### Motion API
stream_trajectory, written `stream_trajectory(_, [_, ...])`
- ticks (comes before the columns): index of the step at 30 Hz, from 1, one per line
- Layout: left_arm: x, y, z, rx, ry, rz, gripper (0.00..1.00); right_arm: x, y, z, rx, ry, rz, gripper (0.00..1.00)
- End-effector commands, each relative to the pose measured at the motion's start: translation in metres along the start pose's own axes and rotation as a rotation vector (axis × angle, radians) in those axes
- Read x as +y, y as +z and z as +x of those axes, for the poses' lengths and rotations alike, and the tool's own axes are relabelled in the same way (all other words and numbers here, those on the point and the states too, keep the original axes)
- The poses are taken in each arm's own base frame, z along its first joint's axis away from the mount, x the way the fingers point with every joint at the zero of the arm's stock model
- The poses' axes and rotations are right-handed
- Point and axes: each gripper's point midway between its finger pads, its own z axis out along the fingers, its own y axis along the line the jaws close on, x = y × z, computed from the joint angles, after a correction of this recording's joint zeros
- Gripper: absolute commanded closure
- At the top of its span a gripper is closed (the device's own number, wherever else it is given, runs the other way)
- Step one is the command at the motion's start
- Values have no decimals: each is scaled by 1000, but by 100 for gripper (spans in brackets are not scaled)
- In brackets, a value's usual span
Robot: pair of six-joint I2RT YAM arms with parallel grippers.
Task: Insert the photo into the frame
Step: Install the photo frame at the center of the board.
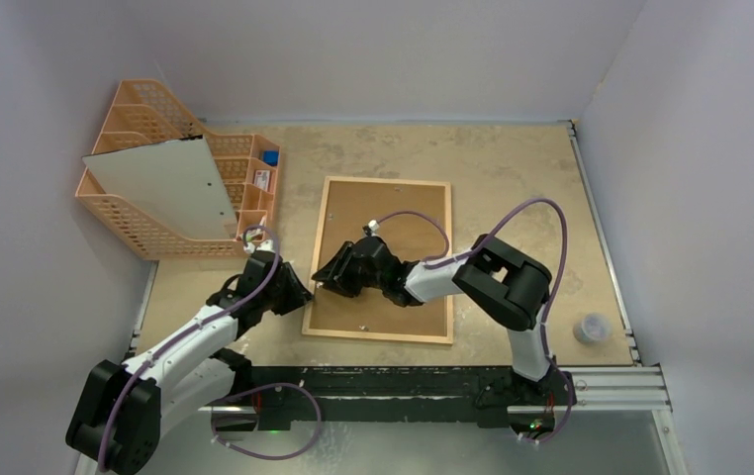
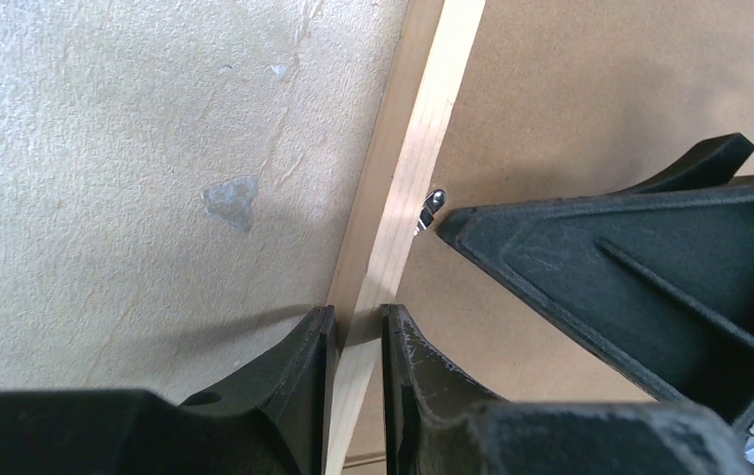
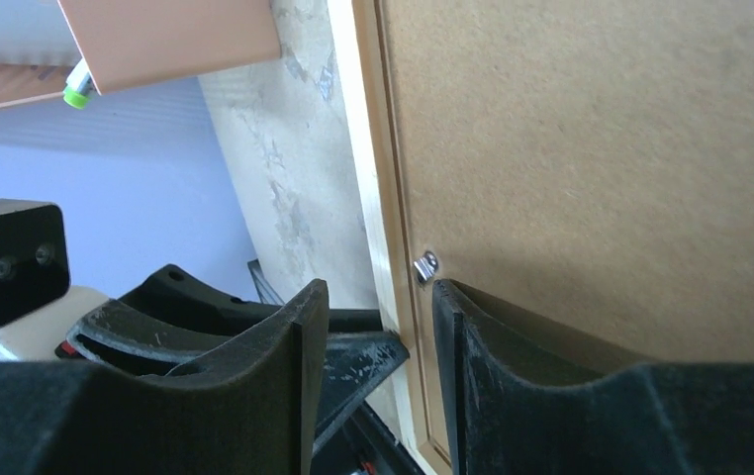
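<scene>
The frame (image 1: 318,259) lies face down on the table, thin light-wood edging around a brown hardboard panel (image 1: 393,208) that fills it. The photo is not visible. My left gripper (image 1: 294,290) is at the frame's left rail; in the left wrist view its fingers (image 2: 314,356) stand close on either side of the wood rail (image 2: 423,129), shut on it (image 2: 358,327). My right gripper (image 1: 322,280) is open over the same rail (image 3: 381,307), one finger on the hardboard (image 3: 601,148) beside a small metal clip (image 3: 425,265), the other outside the frame. The clip also shows in the left wrist view (image 2: 432,206).
An orange mesh organizer (image 1: 136,228) stands at the back left with a pale grey sheet (image 1: 165,186) leaning in it. A small clear cup (image 1: 591,328) sits at the right near the table's front edge. White walls enclose three sides.
</scene>
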Motion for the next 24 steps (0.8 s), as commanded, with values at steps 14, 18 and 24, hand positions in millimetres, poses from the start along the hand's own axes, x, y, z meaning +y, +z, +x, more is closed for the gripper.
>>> stream_trajectory(14, [2, 1, 25, 98, -10, 33, 84, 2, 23, 5, 35, 5, -25, 57])
stream_trajectory(18, [-1, 1, 26, 105, -12, 46, 86, 0, 19, 8, 42, 36, -29, 59])
stream_trajectory(24, [1, 2, 25, 95, -13, 41, 86, -14, 9, 4, 5, 80, 49, 60])
